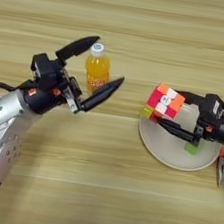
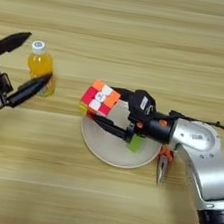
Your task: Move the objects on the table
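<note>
My left gripper (image 1: 93, 63) has its fingers spread wide in the air above the upright juice bottle (image 1: 96, 69) on the desk (image 1: 97, 193), not gripping. My right gripper (image 2: 102, 105) clasps the puzzle cube (image 2: 100, 99) at the plate's (image 2: 104, 148) rim. Only the right eye view shows my whole right arm.

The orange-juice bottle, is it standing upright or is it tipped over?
Upright. The orange-juice bottle stands on the table with its white cap on top, below the spread fingers of the open left claw.
</note>
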Robot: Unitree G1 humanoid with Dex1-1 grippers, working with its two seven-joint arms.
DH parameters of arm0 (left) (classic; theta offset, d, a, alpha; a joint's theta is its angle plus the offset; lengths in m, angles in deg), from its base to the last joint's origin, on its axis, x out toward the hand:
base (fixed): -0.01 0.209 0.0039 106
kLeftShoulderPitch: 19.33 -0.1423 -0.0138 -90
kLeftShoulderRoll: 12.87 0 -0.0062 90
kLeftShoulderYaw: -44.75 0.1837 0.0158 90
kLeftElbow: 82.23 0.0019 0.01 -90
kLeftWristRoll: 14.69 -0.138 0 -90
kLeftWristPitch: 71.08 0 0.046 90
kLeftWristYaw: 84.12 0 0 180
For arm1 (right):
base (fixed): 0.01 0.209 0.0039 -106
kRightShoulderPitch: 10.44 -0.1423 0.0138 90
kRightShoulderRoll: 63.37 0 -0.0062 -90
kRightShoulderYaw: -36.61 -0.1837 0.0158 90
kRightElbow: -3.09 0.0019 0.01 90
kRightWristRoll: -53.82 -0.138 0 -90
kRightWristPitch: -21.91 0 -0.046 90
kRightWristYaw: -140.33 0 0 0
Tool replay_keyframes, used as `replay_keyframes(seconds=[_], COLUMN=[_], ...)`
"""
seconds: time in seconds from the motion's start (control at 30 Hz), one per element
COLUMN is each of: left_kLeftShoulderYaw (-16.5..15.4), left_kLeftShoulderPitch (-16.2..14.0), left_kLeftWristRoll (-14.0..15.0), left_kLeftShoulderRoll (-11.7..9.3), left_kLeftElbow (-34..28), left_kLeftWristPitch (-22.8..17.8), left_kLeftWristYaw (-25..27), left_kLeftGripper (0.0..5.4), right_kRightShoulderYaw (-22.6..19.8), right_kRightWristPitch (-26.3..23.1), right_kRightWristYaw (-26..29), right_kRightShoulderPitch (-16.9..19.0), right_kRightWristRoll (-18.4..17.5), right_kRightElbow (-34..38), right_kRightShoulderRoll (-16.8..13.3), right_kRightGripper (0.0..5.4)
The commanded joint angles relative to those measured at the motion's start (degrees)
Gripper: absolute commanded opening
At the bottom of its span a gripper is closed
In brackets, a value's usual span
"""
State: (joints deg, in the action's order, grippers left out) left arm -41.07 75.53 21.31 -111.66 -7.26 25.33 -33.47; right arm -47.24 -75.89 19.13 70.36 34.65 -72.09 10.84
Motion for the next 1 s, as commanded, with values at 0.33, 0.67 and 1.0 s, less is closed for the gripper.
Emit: replay_keyframes(seconds=[0.33, 0.67, 1.0], left_kLeftShoulderYaw=[8.2, 11.4, 12.0], left_kLeftShoulderPitch=[-1.1, 0.9, 0.6], left_kLeftWristRoll=[-5.1, -9.5, -9.6], left_kLeftShoulderRoll=[-4.1, -3.5, -2.5], left_kLeftElbow=[0.2, 0.9, 0.5], left_kLeftWristPitch=[-7.3, -7.9, -7.1], left_kLeftWristYaw=[11.4, 13.5, 13.5], left_kLeftGripper=[5.4, 5.4, 4.91], right_kRightShoulderYaw=[1.6, 3.0, 4.2], right_kRightWristPitch=[-1.7, -4.8, -5.6], right_kRightWristYaw=[9.5, 11.7, 11.3], right_kRightShoulderPitch=[-2.4, -3.2, -2.9], right_kRightWristRoll=[-3.3, -5.4, -5.3], right_kRightElbow=[5.5, 9.2, 9.7], right_kRightShoulderRoll=[-6.2, -7.9, -7.0], right_kRightGripper=[3.35, 3.35, 3.35])
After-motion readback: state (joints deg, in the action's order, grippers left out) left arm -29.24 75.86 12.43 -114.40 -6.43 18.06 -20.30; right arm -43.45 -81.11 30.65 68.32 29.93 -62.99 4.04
